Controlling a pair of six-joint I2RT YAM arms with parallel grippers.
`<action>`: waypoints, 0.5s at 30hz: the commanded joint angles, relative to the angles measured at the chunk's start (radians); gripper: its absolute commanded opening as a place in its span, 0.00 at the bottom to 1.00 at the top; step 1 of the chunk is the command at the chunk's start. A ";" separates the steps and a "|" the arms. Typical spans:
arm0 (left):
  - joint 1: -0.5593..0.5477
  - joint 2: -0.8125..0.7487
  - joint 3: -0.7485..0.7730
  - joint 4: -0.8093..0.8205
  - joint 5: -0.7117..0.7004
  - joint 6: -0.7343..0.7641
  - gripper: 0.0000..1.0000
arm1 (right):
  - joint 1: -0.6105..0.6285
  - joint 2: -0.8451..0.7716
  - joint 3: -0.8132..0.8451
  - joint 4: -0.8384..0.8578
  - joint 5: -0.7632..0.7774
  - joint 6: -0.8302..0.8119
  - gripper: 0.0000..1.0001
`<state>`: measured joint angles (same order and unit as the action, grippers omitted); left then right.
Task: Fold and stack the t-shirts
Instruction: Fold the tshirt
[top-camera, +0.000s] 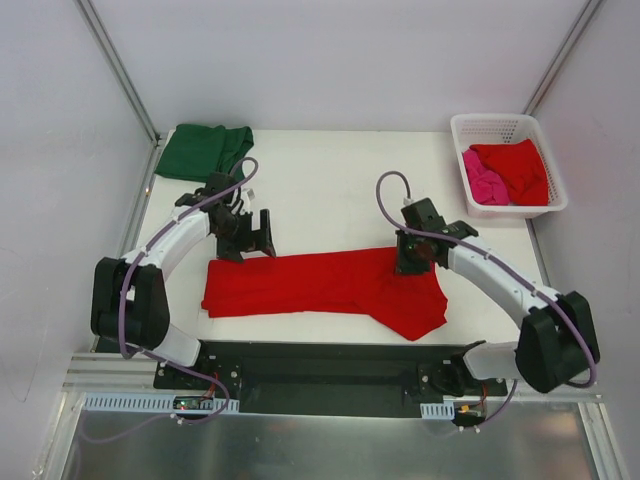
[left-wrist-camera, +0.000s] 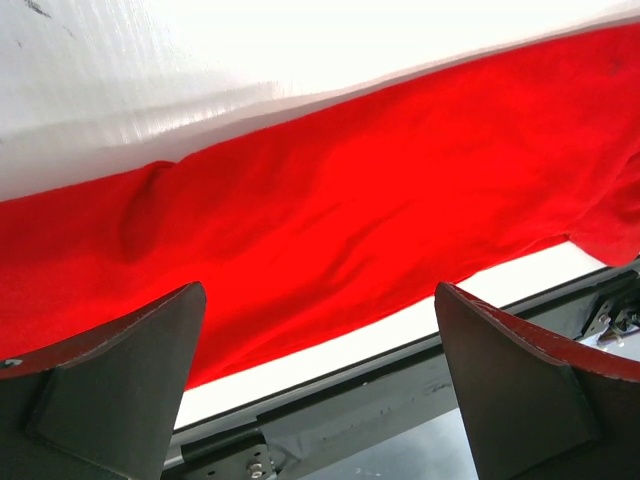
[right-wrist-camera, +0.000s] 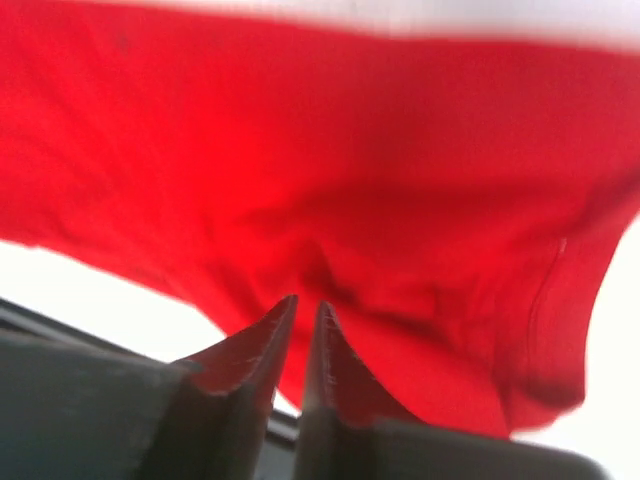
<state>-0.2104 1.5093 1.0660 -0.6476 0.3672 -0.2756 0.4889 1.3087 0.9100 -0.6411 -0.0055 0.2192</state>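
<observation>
A bright red t-shirt (top-camera: 320, 285) (left-wrist-camera: 350, 200) (right-wrist-camera: 400, 150) lies spread as a long band across the near part of the white table (top-camera: 330, 180). Its right end bunches toward the front edge. My right gripper (top-camera: 412, 262) (right-wrist-camera: 308, 305) hovers above the shirt's upper right part, jaws drawn nearly together with nothing held at the tips. My left gripper (top-camera: 250, 235) (left-wrist-camera: 320, 290) hovers just above the shirt's upper left edge, jaws wide open and holding nothing. A dark green t-shirt (top-camera: 205, 150) lies folded at the back left corner.
A white lattice basket (top-camera: 500, 125) stands at the back right, holding another red t-shirt (top-camera: 520, 165) and a pink one (top-camera: 482, 180). The table's front edge and black mounting rail (top-camera: 330, 365) run just below the spread shirt. Grey walls enclose the sides.
</observation>
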 joint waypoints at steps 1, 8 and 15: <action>-0.009 -0.093 -0.047 0.026 0.036 0.007 0.99 | 0.005 0.135 0.128 0.130 0.015 -0.072 0.10; -0.011 -0.146 -0.103 0.026 0.041 -0.020 0.70 | 0.031 0.245 0.205 0.135 0.013 -0.084 0.01; -0.011 -0.144 -0.116 0.005 0.062 -0.040 0.67 | 0.042 0.251 0.213 0.112 -0.008 -0.089 0.01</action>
<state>-0.2108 1.3884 0.9623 -0.6262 0.3950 -0.2966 0.5259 1.5639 1.0790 -0.5179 -0.0086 0.1486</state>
